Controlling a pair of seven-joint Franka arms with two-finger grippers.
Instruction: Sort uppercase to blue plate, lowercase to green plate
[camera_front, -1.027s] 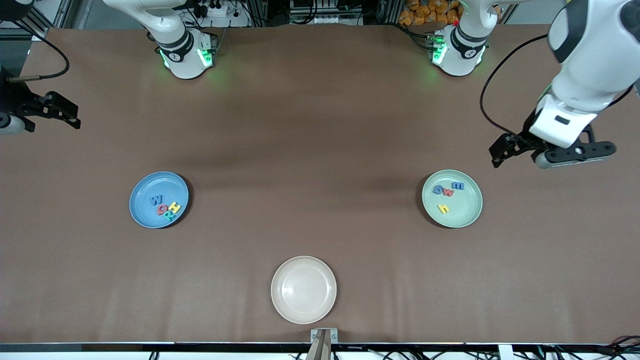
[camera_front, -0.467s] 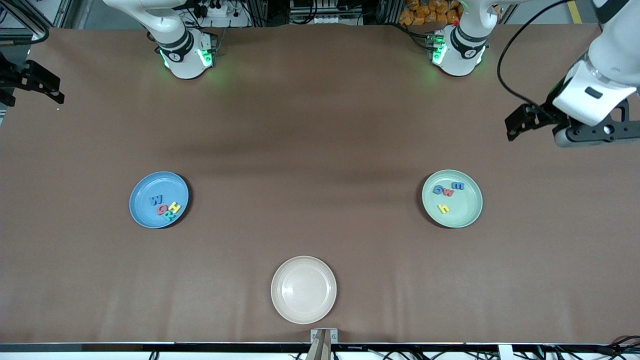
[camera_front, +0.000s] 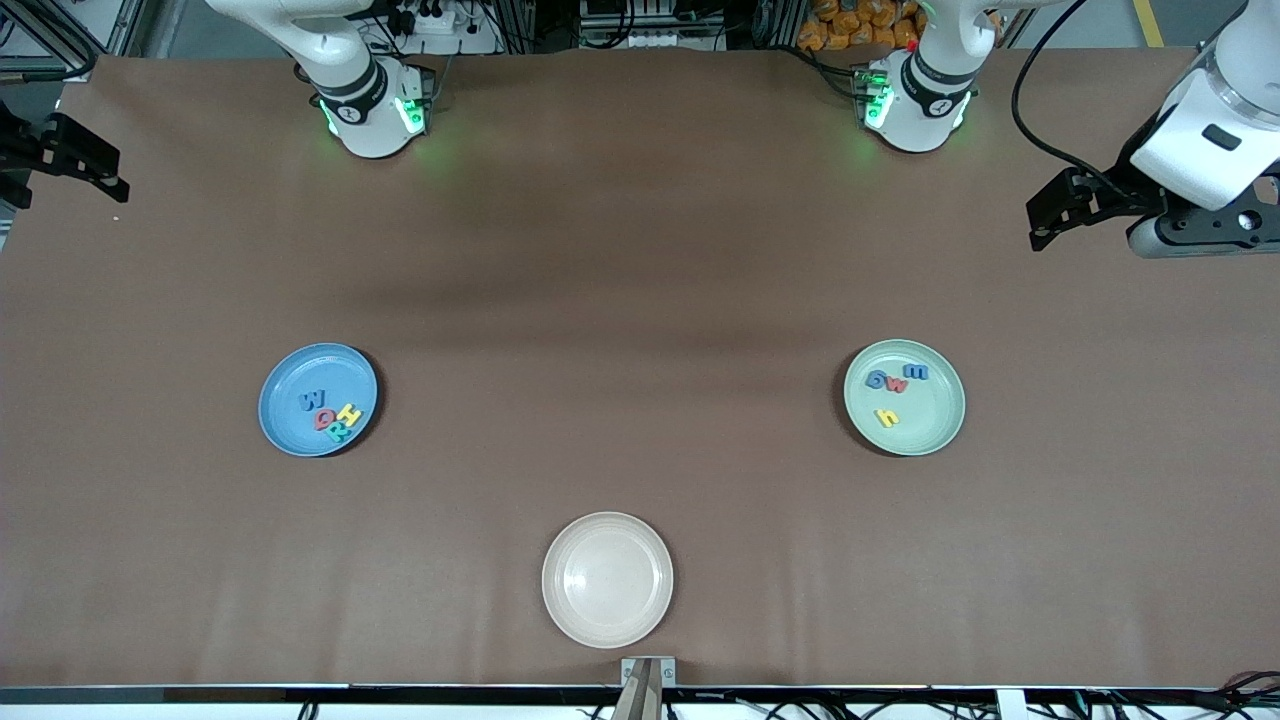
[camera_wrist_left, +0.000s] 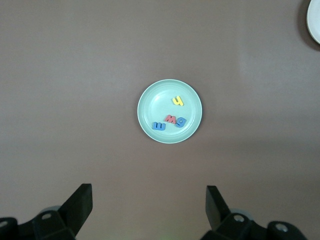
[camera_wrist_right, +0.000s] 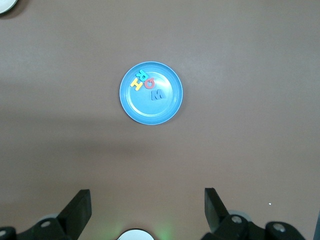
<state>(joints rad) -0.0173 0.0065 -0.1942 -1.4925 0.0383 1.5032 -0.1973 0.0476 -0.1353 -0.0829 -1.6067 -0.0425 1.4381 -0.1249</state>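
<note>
Uppercase (camera_front: 330, 412) letters string diagonally across the blue plate (camera_front: 290, 440).

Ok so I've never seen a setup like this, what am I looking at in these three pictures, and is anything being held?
Two robot arms stand at a brown table. The front view looks down from across it; the two wrist views come from cameras on the arms. The blue plate holds the uppercase letters; the green plate holds the lowercase ones. A cream plate, nearest the camera, has no letters. The left gripper and right gripper are open, raised at the table's ends, holding nothing.
</note>
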